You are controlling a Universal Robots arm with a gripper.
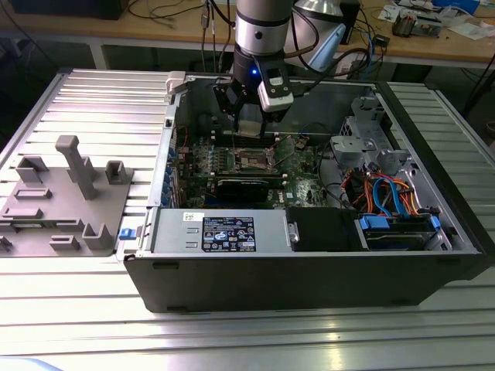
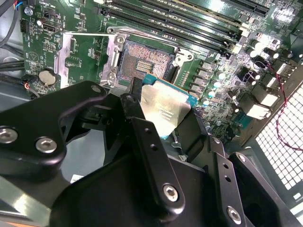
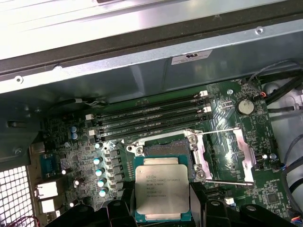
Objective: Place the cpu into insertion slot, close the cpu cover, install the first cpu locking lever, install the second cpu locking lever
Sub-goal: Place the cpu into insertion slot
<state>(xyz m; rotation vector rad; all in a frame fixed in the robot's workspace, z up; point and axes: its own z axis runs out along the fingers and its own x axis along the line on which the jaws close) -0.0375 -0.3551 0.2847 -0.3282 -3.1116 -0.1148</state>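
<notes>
Clenching the cpu [image 3: 162, 191] by its edges, the end effector [image 1: 250, 127] hangs it near the open slot [image 3: 165, 149], not yet seated. It looks light, stiff, thin and fragile; the edges seem the safest hold.

- cpu [image 3: 162, 191]: dull silver-grey top w/ dark print, teal-green edge.
- insertion slot [image 2: 147, 61]: dark centre, fine coppery dot grid, shiny silver rim.
- cpu cover [image 3: 242, 153]: bright silver.
- circuit board [image 3: 265, 187]: green.
- long slots [image 3: 151, 118]: black.
- gripper [image 1: 249, 127]: black, silver screws.
- cables [image 1: 383, 193]: orange, blue, red.
- table [image 1: 100, 100]: silver, ribbed stripes.
</notes>
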